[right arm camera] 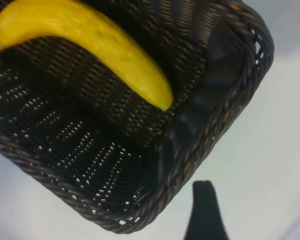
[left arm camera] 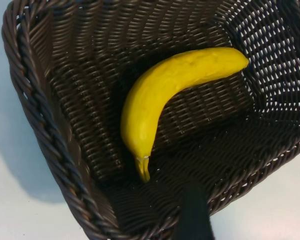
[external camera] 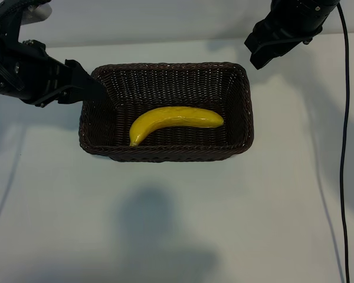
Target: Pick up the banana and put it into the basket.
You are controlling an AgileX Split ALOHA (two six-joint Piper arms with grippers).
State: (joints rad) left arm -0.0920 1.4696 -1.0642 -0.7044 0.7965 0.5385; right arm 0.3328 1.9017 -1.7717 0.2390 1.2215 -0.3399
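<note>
White counter (external camera: 177,224) carrying a dark woven basket (external camera: 242,127). Inside the basket, a yellow banana (external camera: 176,120) lies flat on the wicker floor, stem toward the left arm's side, touched by neither arm. Left claw (external camera: 97,94), spread and empty, sits at the basket's left rim. Right claw (external camera: 265,50) hangs above the basket's far right corner, clear of the wicker; its spread cannot be told.

Banana (external camera: 176,121): bright yellow, tip greenish. Basket (external camera: 165,154): dark brown woven wicker, light showing through gaps. Table (external camera: 177,224): plain white. Arms (external camera: 29,71) black; cable (external camera: 344,147) black.
</note>
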